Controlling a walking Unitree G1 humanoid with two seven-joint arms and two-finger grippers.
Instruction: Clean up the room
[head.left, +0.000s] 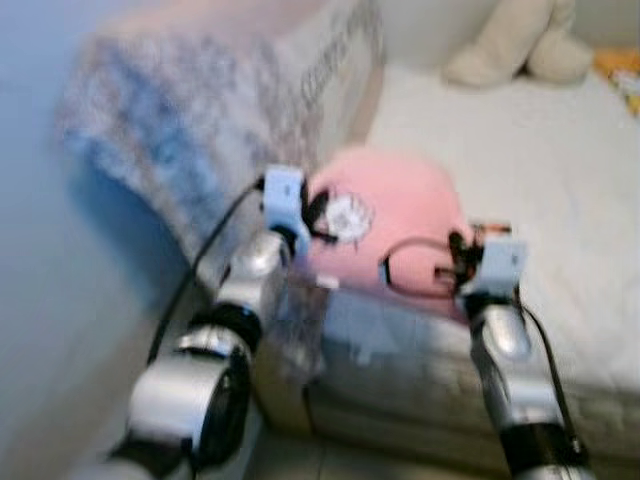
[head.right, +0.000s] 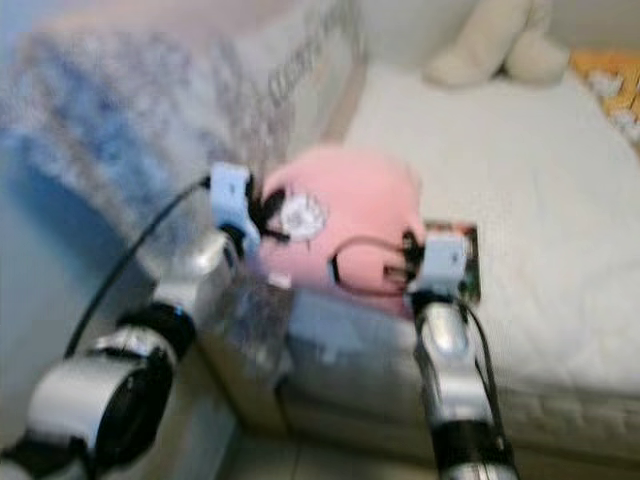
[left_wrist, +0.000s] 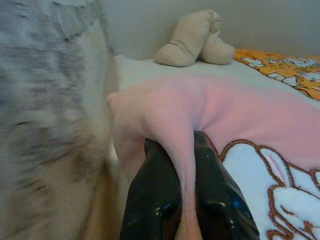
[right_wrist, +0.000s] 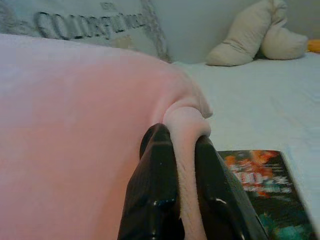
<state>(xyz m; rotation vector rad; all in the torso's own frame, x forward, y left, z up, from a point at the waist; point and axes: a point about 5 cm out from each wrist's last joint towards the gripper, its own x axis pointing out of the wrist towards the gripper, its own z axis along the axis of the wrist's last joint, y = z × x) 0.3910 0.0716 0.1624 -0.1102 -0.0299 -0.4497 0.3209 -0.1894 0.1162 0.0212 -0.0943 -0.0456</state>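
Both claws, left (left_wrist: 187, 210) & right (right_wrist: 186, 200), pinch pink pillow (head.left: 400, 215); right wrist cam catches book (right_wrist: 265, 195).

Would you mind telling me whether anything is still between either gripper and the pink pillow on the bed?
Nothing visible is. The left gripper and the right gripper each have a fold of the pink pillow pinched between their fingers. A book lies on the bed beside it.

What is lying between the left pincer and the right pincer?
The pink pillow spans between them in the eye views; the left pincer and the right pincer each pinch a fold of it.
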